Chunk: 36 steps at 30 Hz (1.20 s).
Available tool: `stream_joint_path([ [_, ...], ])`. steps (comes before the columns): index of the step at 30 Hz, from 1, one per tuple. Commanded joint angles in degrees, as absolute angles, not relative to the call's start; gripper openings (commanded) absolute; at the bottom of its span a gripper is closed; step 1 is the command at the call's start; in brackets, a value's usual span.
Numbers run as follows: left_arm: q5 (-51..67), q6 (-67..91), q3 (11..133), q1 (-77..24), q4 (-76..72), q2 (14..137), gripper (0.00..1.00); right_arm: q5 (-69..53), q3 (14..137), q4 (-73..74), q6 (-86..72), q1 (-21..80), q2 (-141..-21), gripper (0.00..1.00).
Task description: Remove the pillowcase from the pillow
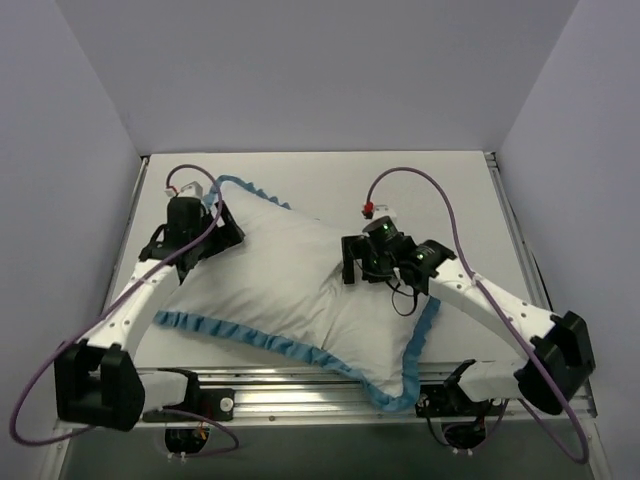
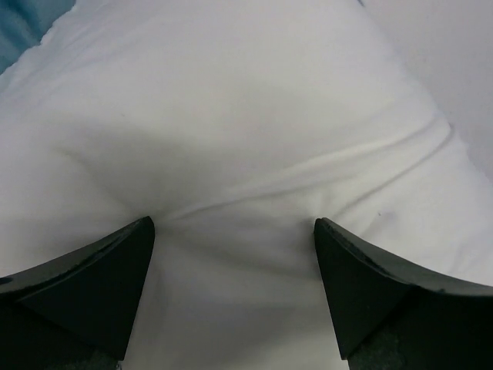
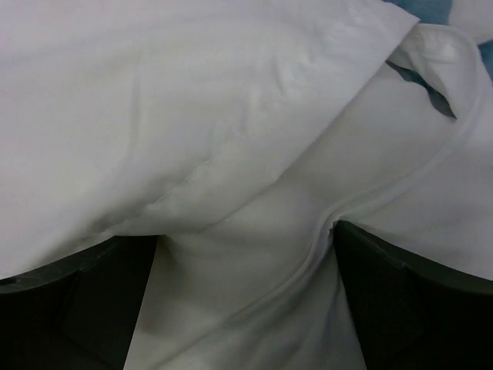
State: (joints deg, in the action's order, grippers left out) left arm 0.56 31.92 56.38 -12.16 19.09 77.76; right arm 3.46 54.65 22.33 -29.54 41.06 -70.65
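The pillowcase (image 1: 290, 275) lies white back up across the table, with the teal ruffle (image 1: 250, 336) along its near and right edges. The pillow is inside it. My left gripper (image 1: 222, 228) is at the far left corner. In the left wrist view it (image 2: 234, 231) is open, fingertips (image 2: 339, 247) pressed into plain white fabric (image 2: 231, 116). My right gripper (image 1: 352, 264) is on the right half. In the right wrist view it (image 3: 245, 239) is open and straddles a white fold where a hemmed flap (image 3: 154, 116) overlaps a piped seam (image 3: 385, 196). I cannot tell cover from pillow there.
The white table (image 1: 420, 190) has grey walls on three sides. A metal rail (image 1: 290, 390) runs along the near edge between the arm bases. The pillowcase's near right corner (image 1: 392, 400) hangs over that rail. Purple cables loop from both wrists.
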Motion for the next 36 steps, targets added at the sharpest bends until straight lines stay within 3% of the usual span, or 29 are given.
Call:
stream_joint_path([
  [1,0.6,31.9,50.9,-10.5,29.8,67.6,0.94,3.9,60.2,15.6,-23.2,39.2,-80.4,0.92],
  [6,1.0,28.1,53.3,-9.6,37.0,58.7,0.94,6.8,76.4,13.3,-16.5,37.5,-94.4,0.90],
  [9,8.2,24.4,58.4,-9.8,40.2,55.4,0.94,9.0,86.4,15.1,-12.9,36.7,-99.6,0.90],
  [15,17.8,23.2,66.5,-12.7,41.8,51.9,0.94,13.0,96.2,19.7,-10.9,36.6,-99.2,0.90],
  [23,9.9,22.9,69.3,-23.6,35.0,61.3,0.94,14.4,76.4,22.9,-18.4,36.7,-81.8,0.90],
  [29,1.8,24.7,69.0,-24.6,29.2,72.8,0.94,10.1,63.0,25.0,-24.2,36.8,-68.7,0.87],
  [36,-2.8,30.8,63.2,-22.9,28.5,78.0,0.94,6.2,53.2,16.5,-24.6,35.2,-69.7,0.70],
])
